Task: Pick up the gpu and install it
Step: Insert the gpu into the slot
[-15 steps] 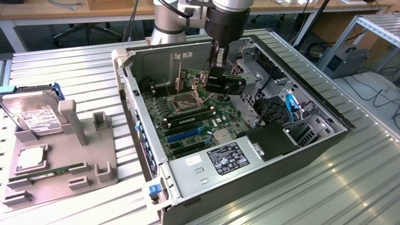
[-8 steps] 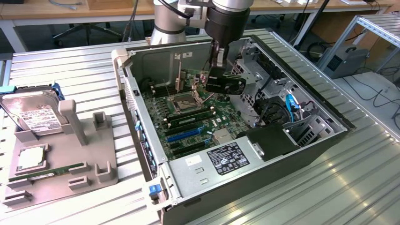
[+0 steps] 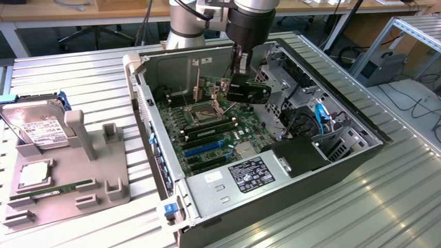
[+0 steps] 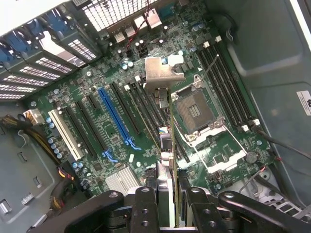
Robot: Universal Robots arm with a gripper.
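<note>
The jaws stand clamped on the upper edge of the thin, flat black-faced gpu card (image 4: 164, 97). The card hangs edge-down, silvery metal end bracket leading, over the green motherboard (image 4: 87, 87). It is between the long blue expansion slot (image 4: 116, 116) and the square open CPU socket (image 4: 194, 109). Whether its lower edge touches a slot cannot be told.

In the exterior view the jaws work toward 12 o'clock inside the open black computer case (image 3: 331, 170). The grey parts fixture (image 3: 103, 170) lies on the ribbed metal table (image 3: 386, 206) at 9 o'clock of the case.

Handling, by judgement: the card is light and stiff but fragile. Hold the bare board edge only, clear of components. A narrow grip may let it pivot.
</note>
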